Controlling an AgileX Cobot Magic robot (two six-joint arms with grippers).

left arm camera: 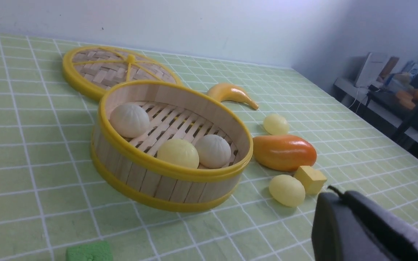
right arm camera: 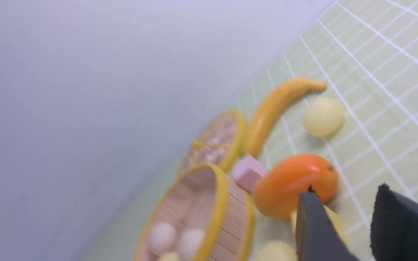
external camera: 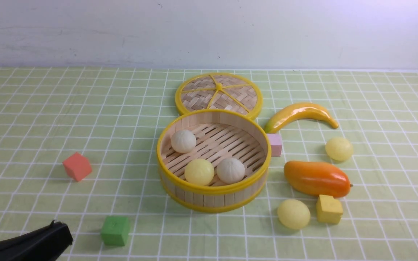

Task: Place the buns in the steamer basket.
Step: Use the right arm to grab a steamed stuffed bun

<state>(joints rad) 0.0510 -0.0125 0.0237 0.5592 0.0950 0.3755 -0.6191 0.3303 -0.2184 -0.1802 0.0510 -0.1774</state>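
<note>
1. Pale green checked cloth [external camera: 31, 108] covers the table, with a white wall [external camera: 85, 29] behind it.
2. At the middle stands the steamer basket [external camera: 214, 186]. Its woven lid [external camera: 218, 92] lies flat just behind it.
3. I count five buns. Three lie inside the basket: an off-white bun [external camera: 183, 141] at the back left, a second off-white bun [external camera: 230, 170] and a yellow bun [external camera: 199, 172] at the front.
4. Two are outside, on the cloth at the right: a far yellow bun [external camera: 339, 148] between one banana [external camera: 299, 114] and one mango [external camera: 316, 178], and a near yellow bun [external camera: 293, 214] just beside the yellow cube [external camera: 328, 209].
5. Cubes are four – also a red cube [external camera: 77, 166], a green cube [external camera: 115, 230] and a pink cube [external camera: 275, 144] against the basket's right side.
6. Only the front view shows the red cube. The left wrist view hides the pink cube, but it shows a cluttered desk [left arm camera: 394, 90] beyond the table.
7. The left gripper [external camera: 54, 232] is raised at the near left, its jaws pressed together on nothing.
8. The right gripper [right arm camera: 350, 232] appears only in its own wrist view – fingers spread, cloth visible between them, near the mango.
</note>
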